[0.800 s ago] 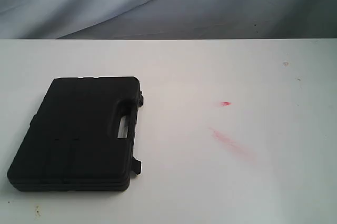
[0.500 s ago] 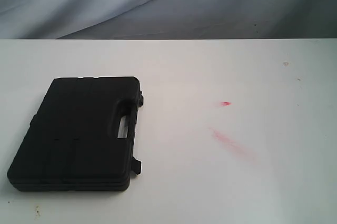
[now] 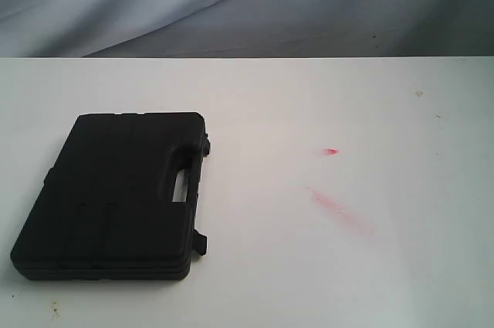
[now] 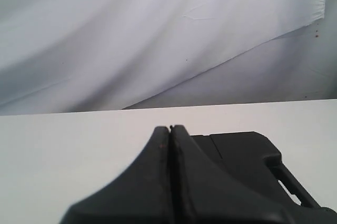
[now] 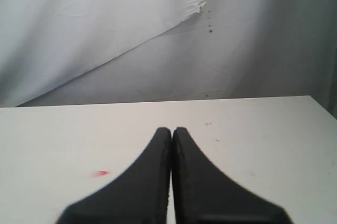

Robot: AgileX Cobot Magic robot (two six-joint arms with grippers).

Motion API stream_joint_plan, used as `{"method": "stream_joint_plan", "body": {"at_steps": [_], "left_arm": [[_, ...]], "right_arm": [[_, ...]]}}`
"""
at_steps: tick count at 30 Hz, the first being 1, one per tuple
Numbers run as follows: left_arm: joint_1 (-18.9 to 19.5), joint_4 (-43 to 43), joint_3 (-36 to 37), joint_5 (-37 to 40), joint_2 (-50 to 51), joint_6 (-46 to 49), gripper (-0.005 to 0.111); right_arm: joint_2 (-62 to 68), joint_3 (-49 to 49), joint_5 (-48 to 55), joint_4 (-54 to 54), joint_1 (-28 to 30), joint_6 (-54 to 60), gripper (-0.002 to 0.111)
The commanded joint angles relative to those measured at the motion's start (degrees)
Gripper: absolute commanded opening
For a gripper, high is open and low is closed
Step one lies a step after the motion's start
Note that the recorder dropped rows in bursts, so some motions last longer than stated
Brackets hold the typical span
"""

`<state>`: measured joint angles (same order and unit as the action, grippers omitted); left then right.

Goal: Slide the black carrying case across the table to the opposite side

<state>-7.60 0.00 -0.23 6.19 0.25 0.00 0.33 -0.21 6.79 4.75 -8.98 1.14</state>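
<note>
The left gripper (image 4: 169, 128) has its jaws pressed together on nothing, and so does the right gripper (image 5: 171, 129). Beyond the left one's tips, the case (image 3: 116, 197) lies flat on the left of the table (image 3: 309, 104), unmoved since a moment ago. Its handle cut-out faces the red smears (image 3: 340, 211), which are well apart from it.

The left gripper (image 4: 169, 130) has its two dark fingers pressed flat together, with only a thin seam between the tips. The right gripper (image 5: 171, 130) is closed the same way, its fingers tapering from a broad base to meeting tips.
</note>
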Motion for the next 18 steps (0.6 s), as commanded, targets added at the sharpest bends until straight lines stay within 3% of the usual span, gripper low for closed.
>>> {"method": "stream_joint_plan", "body": {"at_steps": [1, 18], "left_arm": [[-0.30, -2.08, -0.09, -0.65, -0.25, 0.41, 0.000], [-0.30, -6.29, -7.45, -0.72, -0.25, 0.00, 0.000]], "right_arm": [[-0.33, 0.21, -0.11, 0.49, 0.34, 0.17, 0.000], [-0.33, 0.21, -0.11, 0.49, 0.34, 0.17, 0.000]]}}
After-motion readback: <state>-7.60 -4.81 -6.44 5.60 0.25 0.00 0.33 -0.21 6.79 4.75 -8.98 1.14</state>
